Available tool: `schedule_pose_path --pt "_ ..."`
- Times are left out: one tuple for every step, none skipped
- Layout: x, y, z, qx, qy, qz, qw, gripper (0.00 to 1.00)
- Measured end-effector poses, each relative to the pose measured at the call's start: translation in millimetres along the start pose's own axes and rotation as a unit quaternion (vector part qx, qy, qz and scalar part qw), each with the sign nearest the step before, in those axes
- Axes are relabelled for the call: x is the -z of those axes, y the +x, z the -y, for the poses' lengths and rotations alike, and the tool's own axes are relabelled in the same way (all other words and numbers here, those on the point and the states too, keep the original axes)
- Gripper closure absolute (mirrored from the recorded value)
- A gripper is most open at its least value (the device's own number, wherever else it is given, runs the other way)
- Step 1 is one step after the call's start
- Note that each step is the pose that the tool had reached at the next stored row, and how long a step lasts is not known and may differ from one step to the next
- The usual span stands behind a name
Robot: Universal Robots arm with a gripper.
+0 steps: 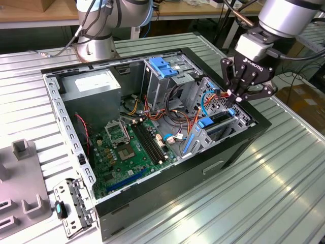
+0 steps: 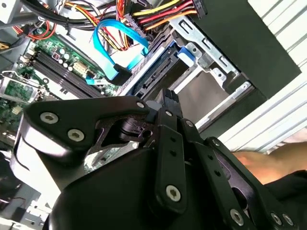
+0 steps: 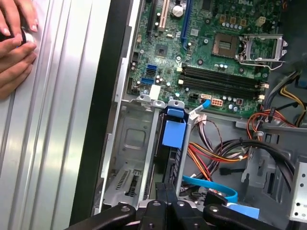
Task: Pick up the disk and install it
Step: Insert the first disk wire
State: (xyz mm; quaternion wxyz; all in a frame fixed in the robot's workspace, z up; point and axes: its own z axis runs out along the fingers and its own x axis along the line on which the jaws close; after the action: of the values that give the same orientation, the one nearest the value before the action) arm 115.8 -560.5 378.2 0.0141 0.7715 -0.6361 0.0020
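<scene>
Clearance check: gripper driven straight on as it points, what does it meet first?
Likely the disk, standing edge-on in the drive cage directly under the gripper; whether they touch is unclear.

You're working in a robotics lab or workshop. The arm's base (image 1: 94, 48) stands on a ribbed metal table (image 1: 284, 193), and its black gripper (image 1: 234, 97) hangs over an open computer case (image 1: 231, 152) with the motherboard (image 1: 127, 147) laid bare. Behind it run wooden benches (image 1: 30, 15) with cables hanging down, and a cardboard box (image 1: 304, 96) sits beside the table.
</scene>
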Motion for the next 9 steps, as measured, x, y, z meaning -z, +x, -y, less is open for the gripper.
schedule_pose_path --pt "0.0 0.1 1.1 0.004 0.0001 0.0 0.99999 0.89" --pt "0.0 0.4 3.3 0.009 0.0002 -0.0001 0.99996 0.89" --pt "0.0 0.7 5.3 0.013 0.0003 -0.0003 0.99991 0.89" --pt "0.0 1.2 8.6 0.019 0.0004 -0.0003 0.99981 0.89" --pt "0.1 1.7 12.2 0.024 0.0005 -0.0004 0.99971 0.89" --pt "0.2 2.1 15.5 0.028 0.0006 -0.0005 0.99961 0.89" --pt "0.2 2.4 18.0 0.031 0.0007 -0.0006 0.99951 0.89" --pt "0.2 2.7 19.7 0.034 0.0007 -0.0006 0.99944 0.89" --pt "0.3 3.0 22.5 0.037 0.0008 -0.0007 0.99931 0.89"
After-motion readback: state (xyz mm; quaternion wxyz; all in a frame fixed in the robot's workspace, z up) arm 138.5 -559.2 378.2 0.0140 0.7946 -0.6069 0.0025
